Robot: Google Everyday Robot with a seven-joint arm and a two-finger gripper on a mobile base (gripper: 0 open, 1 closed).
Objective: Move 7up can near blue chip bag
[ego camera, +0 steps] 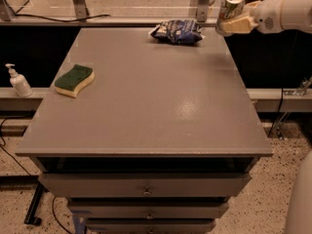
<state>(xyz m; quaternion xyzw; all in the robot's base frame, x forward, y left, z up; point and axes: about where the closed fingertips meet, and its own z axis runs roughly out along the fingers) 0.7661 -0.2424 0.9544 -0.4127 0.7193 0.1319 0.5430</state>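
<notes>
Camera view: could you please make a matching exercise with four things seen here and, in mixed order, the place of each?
Things: 1 can; 2 chip bag; 3 sponge; 4 pump bottle.
Places: A on the table's left side; B held in the gripper, in the air by the table's far right corner; C on the ledge left of the table; D at the table's far edge.
Pairs: 1-B, 2-D, 3-A, 4-C.
</notes>
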